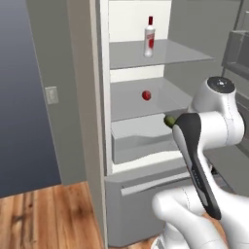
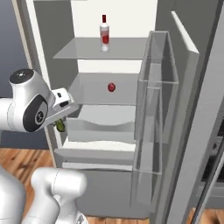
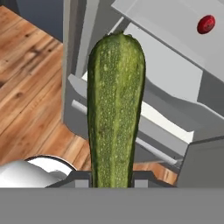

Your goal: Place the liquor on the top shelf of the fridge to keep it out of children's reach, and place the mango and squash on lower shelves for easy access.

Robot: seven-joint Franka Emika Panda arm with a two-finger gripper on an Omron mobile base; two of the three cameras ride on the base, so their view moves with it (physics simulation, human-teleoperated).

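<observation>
Wooden floor (image 1: 44, 214) runs under a tall grey fridge (image 1: 92, 121) whose door (image 2: 192, 113) stands swung wide to the right; clear door bins (image 2: 155, 109) hang on its inner side. Inside, white walls and flat grey boards. Top shelf (image 1: 170, 52): the liquor (image 1: 150, 37) stands upright on it, red cap up, near the middle of the board and clear of the walls; same bottle seen in the right base view, set toward the front edge of that board. Next shelf (image 1: 126, 104) down: the mango (image 1: 146, 95), small, round, red, sits alone about mid-board, touching nothing else. Below that, a grey box-like drawer (image 1: 141, 143) with a wavy front lip. Squash (image 3: 114, 109): dark green, speckled, held in the hand (image 3: 111, 177), jaws clenched on its lower end, the rest of it sticking straight out along the hand's axis. In the left base view only its green tip shows past the arm (image 1: 209, 141), at about the level of the drawer's top edge and just in front of the fridge opening; in the right base view it peeks out below the hand, beside the left wall of the fridge. Whether the squash touches the drawer or any board cannot be told; it appears apart from them. Light switch plate (image 1: 51, 95) on the grey wall to the left of the fridge.
</observation>
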